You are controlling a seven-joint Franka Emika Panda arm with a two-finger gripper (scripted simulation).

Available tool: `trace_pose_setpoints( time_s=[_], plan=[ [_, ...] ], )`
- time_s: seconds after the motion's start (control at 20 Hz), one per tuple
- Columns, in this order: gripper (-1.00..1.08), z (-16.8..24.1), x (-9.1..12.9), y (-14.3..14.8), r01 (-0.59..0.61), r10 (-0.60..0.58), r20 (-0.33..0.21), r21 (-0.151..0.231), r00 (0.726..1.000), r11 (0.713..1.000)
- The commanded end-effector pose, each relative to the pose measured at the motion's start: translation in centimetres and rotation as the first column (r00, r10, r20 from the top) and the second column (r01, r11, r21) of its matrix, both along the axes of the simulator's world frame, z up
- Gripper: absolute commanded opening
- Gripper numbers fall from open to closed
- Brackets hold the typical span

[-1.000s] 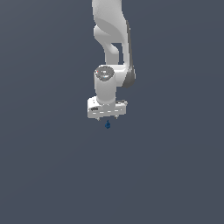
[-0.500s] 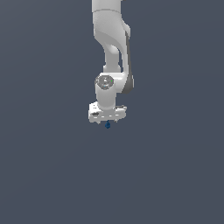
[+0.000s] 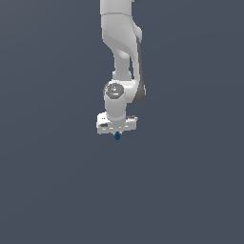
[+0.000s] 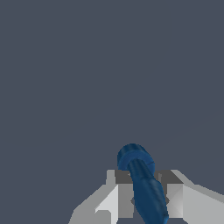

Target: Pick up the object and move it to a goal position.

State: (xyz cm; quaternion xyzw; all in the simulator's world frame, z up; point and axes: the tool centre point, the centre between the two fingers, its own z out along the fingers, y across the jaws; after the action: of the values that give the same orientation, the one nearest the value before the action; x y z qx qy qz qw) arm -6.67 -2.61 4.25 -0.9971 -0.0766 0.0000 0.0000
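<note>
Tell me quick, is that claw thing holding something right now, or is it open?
Gripper: closed on the small dark blue piece, which sits between its two fingers; in the exterior view the piece's tip pokes out just below the gripper.

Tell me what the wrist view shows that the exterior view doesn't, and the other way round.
Only the wrist view: the blue object up close, an elongated piece with a round ridged end, set between two gripper fingers, one on either side. Only the exterior view: the white arm reaching down from above, with the gripper at its lower end. Both: the blue object at the gripper, against plain dark grey.
</note>
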Motion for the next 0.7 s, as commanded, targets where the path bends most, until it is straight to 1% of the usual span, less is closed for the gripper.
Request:
trace_pose_setpoints(
  time_s=[0.0, 0.35, 0.65],
  plan=[
    [-1.00, 0.0, 0.0, 0.0, 0.000, 0.000, 0.000, 0.000, 1.000, 1.000],
    [-1.00, 0.4, 0.1, 0.1, 0.000, 0.000, 0.000, 0.000, 1.000, 1.000],
    [-1.00, 2.7, 0.8, 0.4, 0.000, 0.000, 0.000, 0.000, 1.000, 1.000]
  ],
)
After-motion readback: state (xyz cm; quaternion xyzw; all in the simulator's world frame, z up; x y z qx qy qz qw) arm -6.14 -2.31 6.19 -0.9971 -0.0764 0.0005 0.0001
